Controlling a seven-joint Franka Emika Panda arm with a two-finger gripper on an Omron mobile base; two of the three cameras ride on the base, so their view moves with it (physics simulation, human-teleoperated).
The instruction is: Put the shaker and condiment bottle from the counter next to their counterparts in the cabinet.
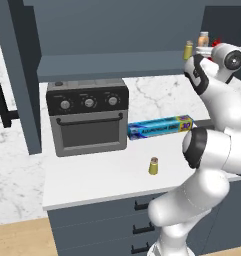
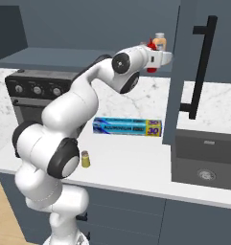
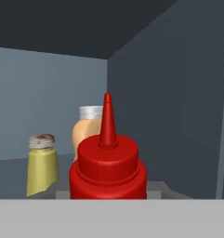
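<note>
The red condiment bottle (image 3: 108,172) stands upright right in front of the hand camera, inside the cabinet (image 3: 169,116), hiding my fingertips. My gripper (image 2: 167,58) is up at the cabinet shelf, shut on the bottle. Just behind the bottle are the counterparts: a tan-orange bottle (image 3: 88,130) with a pale cap, and a small yellow shaker (image 3: 41,165) to its left. Both also stand on the shelf in the left base view, the shelf shaker (image 1: 188,50) beside the tan bottle (image 1: 203,38). The shaker (image 1: 153,166) stands upright on the white counter (image 1: 102,175), near its front edge.
A dark toaster oven (image 1: 87,117) sits at the counter's back left. A blue foil box (image 1: 159,126) lies behind the shaker. The open cabinet door with its black handle (image 2: 198,67) hangs to the right of my hand, above a sink (image 2: 205,174).
</note>
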